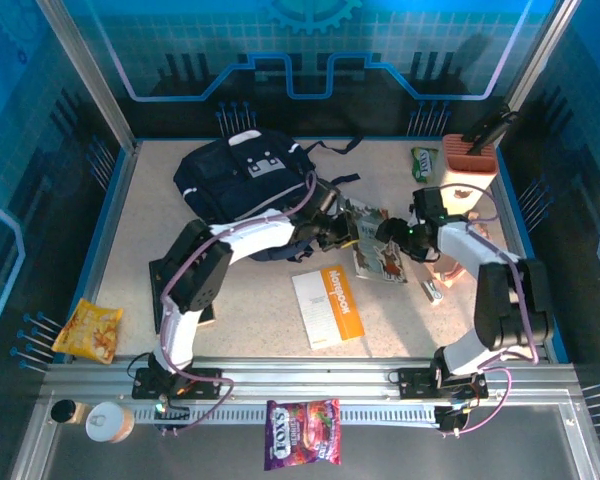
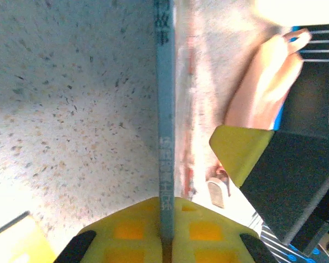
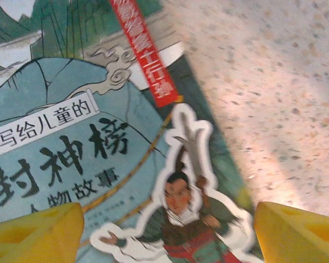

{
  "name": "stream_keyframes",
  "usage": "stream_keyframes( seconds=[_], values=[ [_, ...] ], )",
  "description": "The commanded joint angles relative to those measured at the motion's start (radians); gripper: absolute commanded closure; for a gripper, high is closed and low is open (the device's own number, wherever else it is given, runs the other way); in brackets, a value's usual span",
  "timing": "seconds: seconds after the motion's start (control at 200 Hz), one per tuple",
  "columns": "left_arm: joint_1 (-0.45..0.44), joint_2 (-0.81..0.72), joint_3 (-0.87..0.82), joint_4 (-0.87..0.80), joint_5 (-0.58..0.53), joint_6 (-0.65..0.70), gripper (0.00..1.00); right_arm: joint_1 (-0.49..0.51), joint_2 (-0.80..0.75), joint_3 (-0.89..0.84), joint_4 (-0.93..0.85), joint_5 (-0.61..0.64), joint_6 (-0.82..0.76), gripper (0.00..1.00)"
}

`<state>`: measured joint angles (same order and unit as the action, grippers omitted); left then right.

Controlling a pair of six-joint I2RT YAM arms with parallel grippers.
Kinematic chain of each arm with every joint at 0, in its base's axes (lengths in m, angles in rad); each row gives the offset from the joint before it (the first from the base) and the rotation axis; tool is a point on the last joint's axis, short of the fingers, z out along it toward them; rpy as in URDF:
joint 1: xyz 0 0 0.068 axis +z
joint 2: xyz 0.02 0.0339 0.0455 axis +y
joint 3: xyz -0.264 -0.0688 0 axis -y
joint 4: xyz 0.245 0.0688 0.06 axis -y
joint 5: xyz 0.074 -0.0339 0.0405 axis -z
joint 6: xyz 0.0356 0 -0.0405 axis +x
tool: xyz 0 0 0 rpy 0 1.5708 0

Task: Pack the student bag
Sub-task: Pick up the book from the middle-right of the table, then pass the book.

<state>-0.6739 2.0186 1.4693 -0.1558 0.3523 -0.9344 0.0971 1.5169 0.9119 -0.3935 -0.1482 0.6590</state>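
Observation:
The student bag (image 1: 242, 176), dark navy with a pale grey patch, lies at the back left of the table. To its right an illustrated storybook (image 1: 376, 246) is tipped up off the table. My left gripper (image 1: 346, 233) is shut on the book's left edge. In the left wrist view the yellow jaws (image 2: 165, 219) pinch the blue-grey book edge (image 2: 165, 109), seen end-on. My right gripper (image 1: 396, 238) hovers open at the book's right side. In the right wrist view its yellow fingertips (image 3: 164, 235) stand wide apart over the book cover (image 3: 88, 137).
An orange notebook (image 1: 328, 305) lies in front of the book, with a small pale item (image 1: 432, 291) to its right. A terracotta box (image 1: 468, 155) and a green packet (image 1: 425, 160) sit back right. A yellow snack bag (image 1: 88, 330), a candy bag (image 1: 302, 447) and a cup (image 1: 108, 422) lie near the front.

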Motion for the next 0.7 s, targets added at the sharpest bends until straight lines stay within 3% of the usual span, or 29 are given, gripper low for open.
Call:
stream_keyframes(
  seconds=[0.0, 0.135, 0.295, 0.48, 0.695],
  values=[
    [0.055, -0.151, -0.062, 0.048, -0.033, 0.033, 1.0, -0.016, -0.108, -0.027, 0.105, -0.136, 0.069, 0.17],
    [0.127, -0.286, -0.177, 0.098, -0.059, -0.006, 1.0, -0.007, -0.192, -0.123, 0.288, -0.277, 0.225, 0.15],
    [0.23, -0.419, -0.33, 0.208, -0.089, -0.143, 1.0, 0.055, -0.204, -0.194, 0.547, -0.376, 0.465, 0.14],
    [0.304, -0.524, -0.469, 0.355, -0.156, -0.305, 1.0, 0.167, -0.138, -0.223, 0.83, -0.38, 0.729, 0.12],
    [0.315, -0.534, -0.495, 0.407, -0.173, -0.389, 1.0, 0.282, 0.031, -0.17, 1.08, -0.369, 0.919, 0.11]
  ],
)
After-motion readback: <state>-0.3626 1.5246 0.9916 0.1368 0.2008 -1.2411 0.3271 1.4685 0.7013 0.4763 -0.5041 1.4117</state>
